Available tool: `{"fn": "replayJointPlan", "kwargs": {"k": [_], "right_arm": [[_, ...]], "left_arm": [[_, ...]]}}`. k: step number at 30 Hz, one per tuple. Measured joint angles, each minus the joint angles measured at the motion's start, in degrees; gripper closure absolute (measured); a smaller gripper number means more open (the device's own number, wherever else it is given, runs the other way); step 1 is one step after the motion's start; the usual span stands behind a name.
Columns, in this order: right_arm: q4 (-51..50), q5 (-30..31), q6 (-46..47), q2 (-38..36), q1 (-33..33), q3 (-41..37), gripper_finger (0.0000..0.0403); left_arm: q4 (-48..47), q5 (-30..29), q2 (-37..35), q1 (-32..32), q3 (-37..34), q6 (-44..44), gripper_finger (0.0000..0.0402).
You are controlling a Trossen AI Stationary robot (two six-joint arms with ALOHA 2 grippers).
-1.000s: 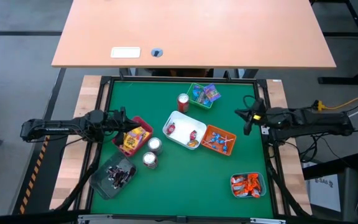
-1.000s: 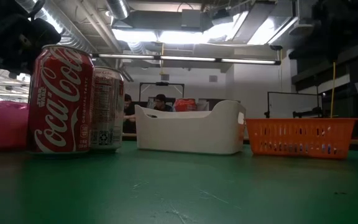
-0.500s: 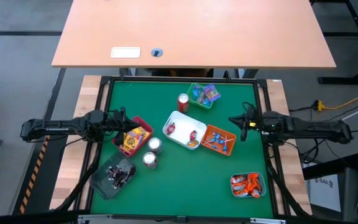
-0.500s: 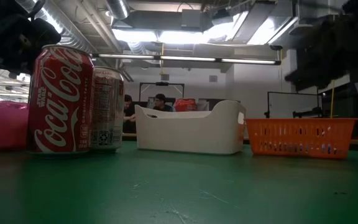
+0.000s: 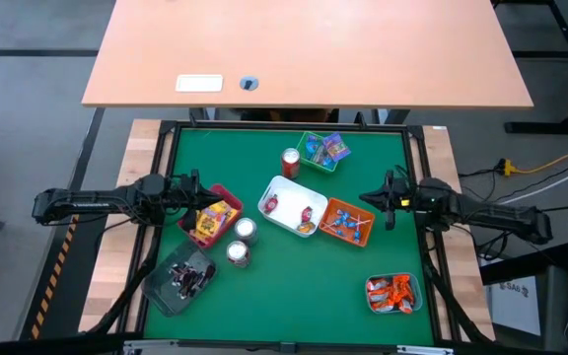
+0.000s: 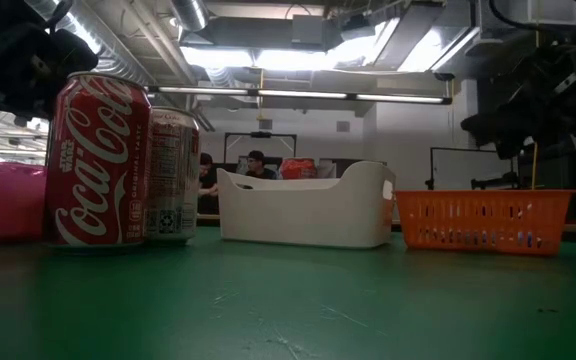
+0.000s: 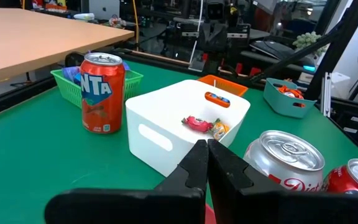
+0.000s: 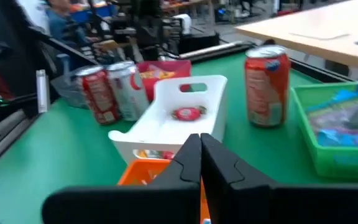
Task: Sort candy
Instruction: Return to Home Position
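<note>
The candy lies sorted in trays. Purple-blue packets fill the green tray (image 5: 323,150), and red pieces sit in the white tray (image 5: 292,207). Blue-stick lollipops are in the orange tray (image 5: 347,222), orange sweets in the teal tray (image 5: 393,293). Yellow packets lie in the red tray (image 5: 210,217), dark bars in the grey tray (image 5: 178,276). My left gripper (image 5: 203,188) hovers shut and level over the red tray's far left corner. My right gripper (image 5: 367,197) hovers shut and level just right of the orange tray, and both hold nothing.
An orange soda can (image 5: 291,162) stands between the green and white trays. Two more cans (image 5: 246,230) (image 5: 238,253) stand near the red tray. The green mat is bare along its near middle. A wooden desk (image 5: 304,49) lies beyond the far edge.
My right gripper has sunk toward the table and tipped from slanting down to nearly level. Its fingertips have crept toward the orange tray. The left arm and all the trays have kept still.
</note>
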Motion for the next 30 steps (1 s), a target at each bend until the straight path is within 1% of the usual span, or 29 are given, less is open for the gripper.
{"fn": "replayJointPlan", "kwargs": {"k": [4, 14, 19, 22, 30], "right_arm": [[0.4, -3.4, -0.8, -2.6, -1.5, 0.0, 0.0401], [0.7, -5.3, -3.1, -9.6, -1.9, 0.0, 0.0401], [1.1, -8.8, -3.3, -9.5, -1.9, 0.0, 0.0401], [1.2, -9.7, -3.3, -9.5, -1.9, 0.0, 0.0401], [1.2, -9.7, -3.3, -9.3, -1.9, 0.0, 0.0401]], "left_arm": [[0.0, 0.0, 0.0, 0.0, 0.0, 0.0, 0.0401], [0.0, 0.0, 0.0, 0.0, 0.0, 0.0, 0.0401], [0.0, 0.0, 0.0, 0.0, 0.0, 0.0, 0.0401], [0.0, 0.0, 0.0, 0.0, 0.0, 0.0, 0.0401], [0.0, 0.0, 0.0, 0.0, 0.0, 0.0, 0.0401]]}}
